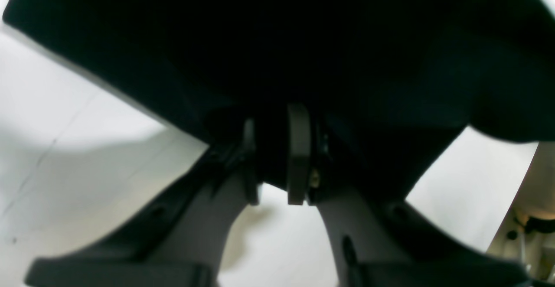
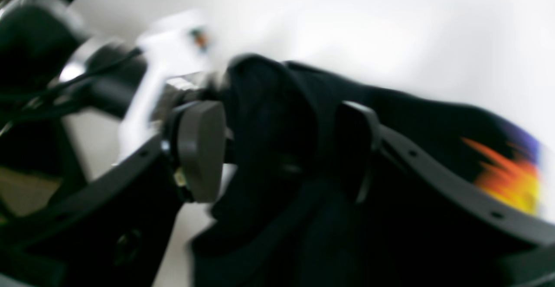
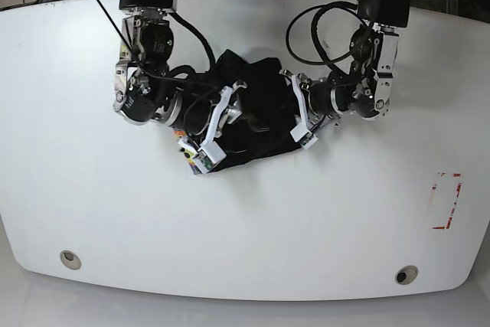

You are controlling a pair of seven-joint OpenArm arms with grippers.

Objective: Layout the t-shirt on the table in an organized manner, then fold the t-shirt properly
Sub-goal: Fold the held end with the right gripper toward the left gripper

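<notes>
The t-shirt was seen bunched in a dark heap on the far middle of the tabletop, flanked closely by both arms with neither clearly nearer. The left gripper was found with jaws nearly together, pinched on black cloth; the right gripper had its jaws open over the cloth. No long axis could be made out in the crumpled heap, so a pull apart was judged necessary.

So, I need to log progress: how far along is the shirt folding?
Early. Nothing is laid out: the t-shirt sits bunched on the table. In hand: the left gripper pinches cloth; the right gripper is open over it. Spreading flat and folding remain.
</notes>
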